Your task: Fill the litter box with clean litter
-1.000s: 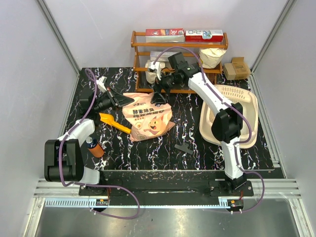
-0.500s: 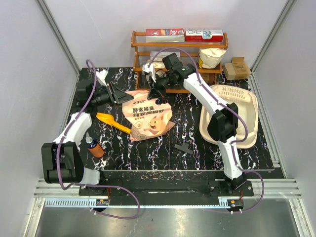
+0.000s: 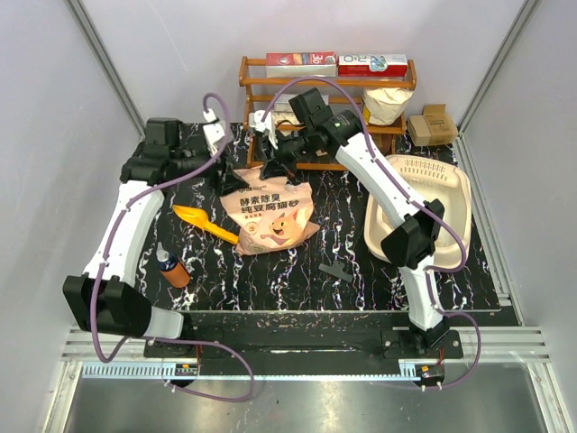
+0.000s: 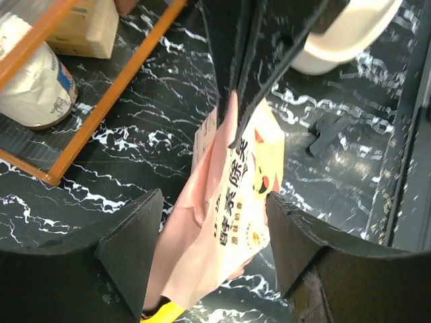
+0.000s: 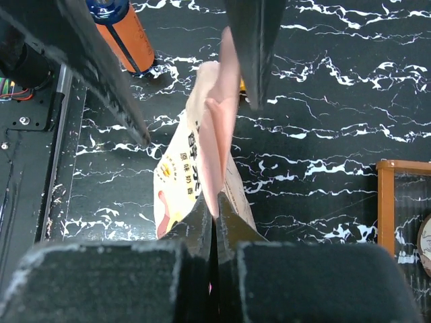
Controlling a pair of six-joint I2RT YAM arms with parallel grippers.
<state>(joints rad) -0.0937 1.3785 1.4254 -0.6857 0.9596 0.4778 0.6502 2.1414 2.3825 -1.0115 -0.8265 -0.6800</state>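
**Task items.** The litter bag [image 3: 273,215] lay near the centre of the worktop [image 3: 352,236], with its top edge lifted toward 12 o'clock. The right pincer [image 3: 273,165] was clenched on that top edge. The right wrist view showed its fingers [image 5: 192,234] pressed together with the pink film pinched between them. The left pincer [image 3: 231,177] stood at the bag's 10 o'clock corner. It was released, with its jaws spread to either side of the lifted film. Contact with the film could not be confirmed. The litter box [image 3: 460,194] sat at 3 o'clock from the bag, well apart from both pincers, with its slotted rim section at the far end.

**Surface and room.** The worktop was black with white veining. A yellow scoop [image 3: 206,223] lay just beside the bag at 9 o'clock. An orange bottle [image 3: 173,270] with a blue cap lay at 8 o'clock, and a small black clip [image 3: 338,269] at 5 o'clock. A wooden rack [image 3: 326,88] stood at 12 o'clock against the back wall, holding boxes and a white sack [image 3: 388,104]. A cardboard box [image 3: 433,124] sat to the rack's 3 o'clock. Pale panels in metal framing enclosed the station.

**Not verifiable.** No granules were visible, as the bag hid its contents. The right arm crossed the litter box and covered part of its interior.
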